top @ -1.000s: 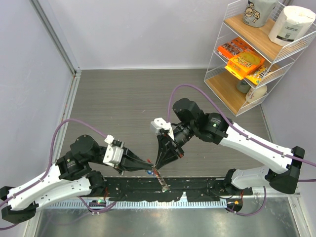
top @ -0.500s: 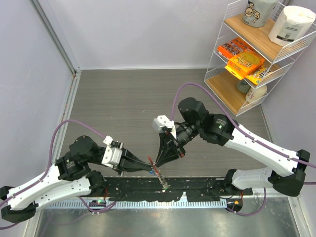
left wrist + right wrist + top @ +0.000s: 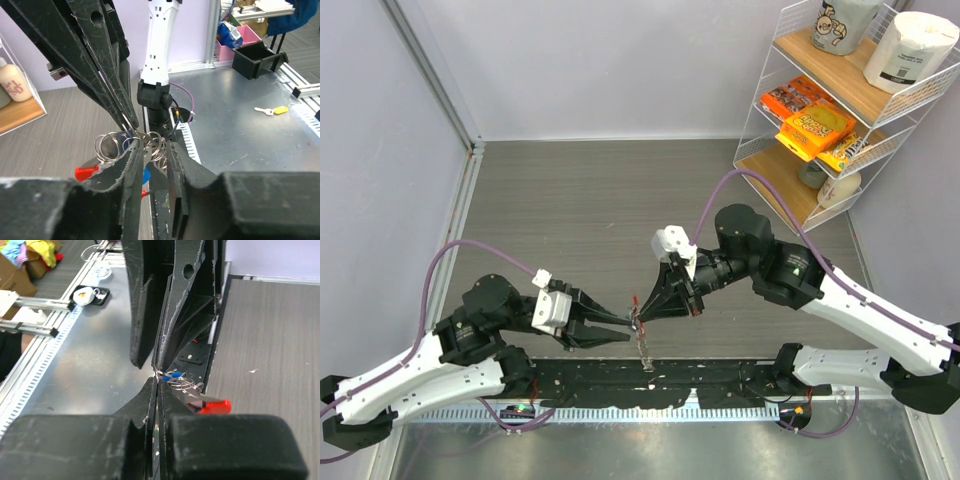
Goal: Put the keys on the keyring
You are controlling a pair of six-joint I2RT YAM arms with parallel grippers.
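The keyring (image 3: 641,340) hangs between both grippers just above the black base rail, its red clip (image 3: 634,299) on top and its chain dangling. My right gripper (image 3: 640,317) is shut on a silvery ring wire (image 3: 159,373). My left gripper (image 3: 631,326) meets it tip to tip, jaws nearly closed, with the blue key (image 3: 145,175) and rings (image 3: 111,146) at its fingertips. The blue key head (image 3: 175,375), rings (image 3: 186,384) and red clip (image 3: 215,405) show in the right wrist view. The red clip (image 3: 86,172) also shows in the left wrist view. The green key is out of view.
A white wire shelf (image 3: 820,170) with snack packs stands at the back right. The black base rail (image 3: 620,385) and metal front table (image 3: 650,450) lie below the grippers. A yellow-headed key (image 3: 272,110) and a black box (image 3: 255,59) sit on the metal table.
The right gripper has risen slightly with the keyring. The right arm's elbow swung to the right. The chain now hangs free below the tips.
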